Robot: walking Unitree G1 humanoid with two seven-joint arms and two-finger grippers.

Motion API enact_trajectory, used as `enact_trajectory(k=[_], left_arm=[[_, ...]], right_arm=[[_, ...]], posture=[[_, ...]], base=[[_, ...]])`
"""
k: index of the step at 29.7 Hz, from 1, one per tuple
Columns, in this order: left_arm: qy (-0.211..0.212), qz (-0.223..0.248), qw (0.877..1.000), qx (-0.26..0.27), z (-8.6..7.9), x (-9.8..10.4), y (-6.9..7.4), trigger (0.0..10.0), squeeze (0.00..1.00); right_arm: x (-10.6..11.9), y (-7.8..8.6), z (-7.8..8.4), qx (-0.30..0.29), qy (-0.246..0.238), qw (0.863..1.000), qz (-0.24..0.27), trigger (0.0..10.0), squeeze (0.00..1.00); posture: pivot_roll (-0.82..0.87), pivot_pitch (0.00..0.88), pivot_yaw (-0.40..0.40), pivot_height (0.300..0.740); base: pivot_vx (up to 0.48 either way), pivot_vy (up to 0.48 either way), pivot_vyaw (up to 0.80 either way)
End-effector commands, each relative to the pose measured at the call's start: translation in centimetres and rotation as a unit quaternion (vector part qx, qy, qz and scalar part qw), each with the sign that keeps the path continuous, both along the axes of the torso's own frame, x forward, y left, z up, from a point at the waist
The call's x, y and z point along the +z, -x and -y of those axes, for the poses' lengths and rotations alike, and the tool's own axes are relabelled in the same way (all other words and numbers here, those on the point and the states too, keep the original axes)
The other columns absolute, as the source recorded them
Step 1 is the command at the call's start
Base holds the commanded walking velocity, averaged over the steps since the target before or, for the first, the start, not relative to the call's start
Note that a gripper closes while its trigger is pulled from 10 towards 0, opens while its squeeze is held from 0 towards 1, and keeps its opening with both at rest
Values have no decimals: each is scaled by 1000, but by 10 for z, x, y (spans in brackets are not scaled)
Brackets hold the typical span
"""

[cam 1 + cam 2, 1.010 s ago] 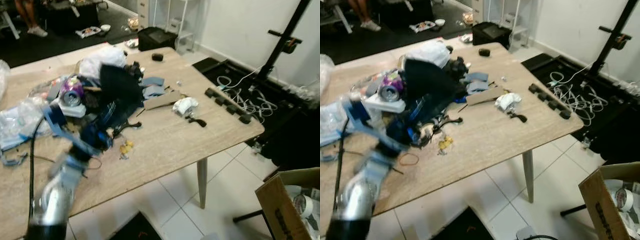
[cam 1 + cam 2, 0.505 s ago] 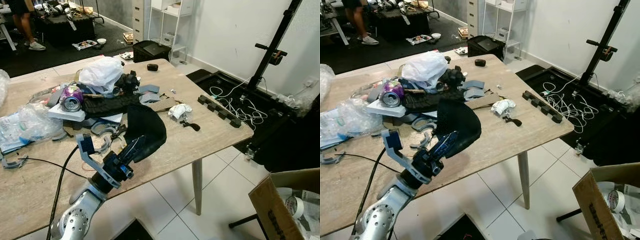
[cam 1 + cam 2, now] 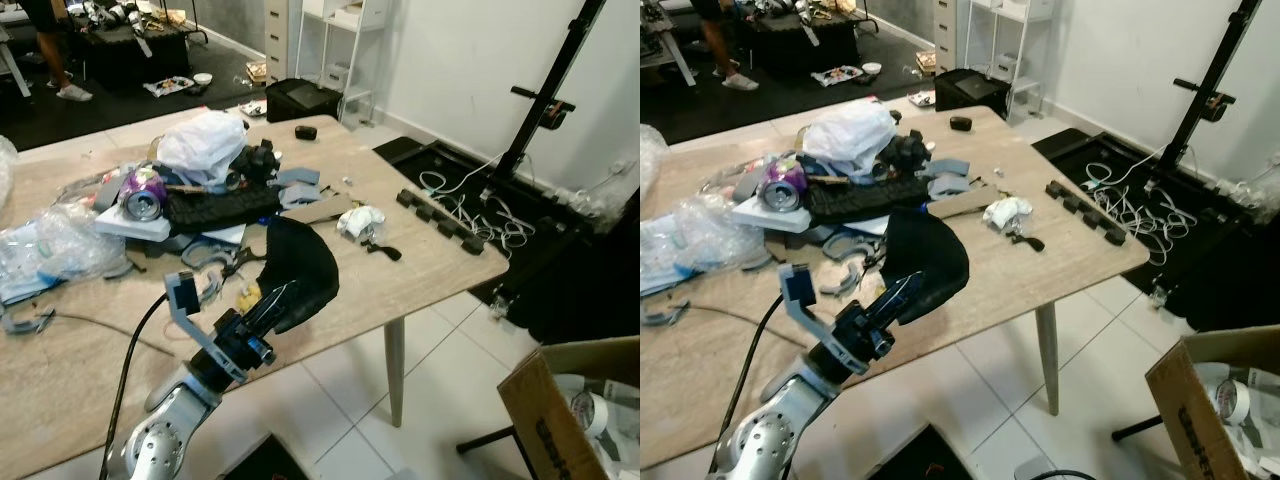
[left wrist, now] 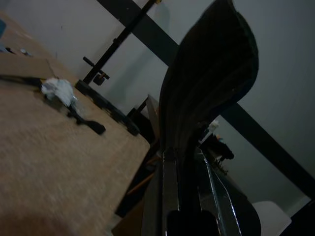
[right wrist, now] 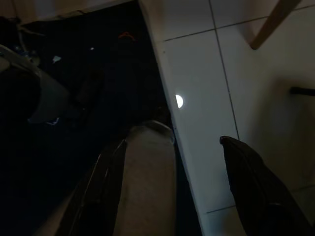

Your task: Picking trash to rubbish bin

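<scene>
Left gripper [image 3: 272, 303] clamped on a black curved piece of trash [image 3: 300, 268] above the table [image 3: 420, 270]; next, carry it to the cardboard box [image 3: 560, 420].

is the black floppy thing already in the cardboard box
No, the black floppy thing is clamped in the left gripper above the table edge, well apart from the cardboard box on the floor.
</scene>
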State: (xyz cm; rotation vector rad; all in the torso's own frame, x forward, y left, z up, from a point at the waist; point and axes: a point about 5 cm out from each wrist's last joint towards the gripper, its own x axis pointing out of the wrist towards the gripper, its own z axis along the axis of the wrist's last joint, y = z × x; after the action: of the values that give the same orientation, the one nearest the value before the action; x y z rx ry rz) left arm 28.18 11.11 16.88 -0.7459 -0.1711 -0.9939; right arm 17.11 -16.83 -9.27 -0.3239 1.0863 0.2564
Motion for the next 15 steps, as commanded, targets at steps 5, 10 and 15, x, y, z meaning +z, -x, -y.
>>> enact_trajectory(k=[5, 10, 15], left_arm=[[-14, -5, 1000, -5, 4, -5, 1, 10000, 0], [-17, -3, 1000, -2, 5, -5, 1, 10000, 0], [-20, -4, 1000, 7, 5, -5, -2, 10000, 0]], right_arm=[[-4, 8, -2, -1, 3, 1000, -19, 10000, 0], [-1, -1, -8, -1, 2, 1000, -15, 10000, 0], [-1, 1, -5, -1, 5, 1000, -18, 10000, 0]], posture=[[-46, 172, 8, 740], [-44, 172, 9, 740], [-45, 172, 9, 740]], base=[[-343, 0, 0], [-271, 0, 0], [0, 0, -469]])
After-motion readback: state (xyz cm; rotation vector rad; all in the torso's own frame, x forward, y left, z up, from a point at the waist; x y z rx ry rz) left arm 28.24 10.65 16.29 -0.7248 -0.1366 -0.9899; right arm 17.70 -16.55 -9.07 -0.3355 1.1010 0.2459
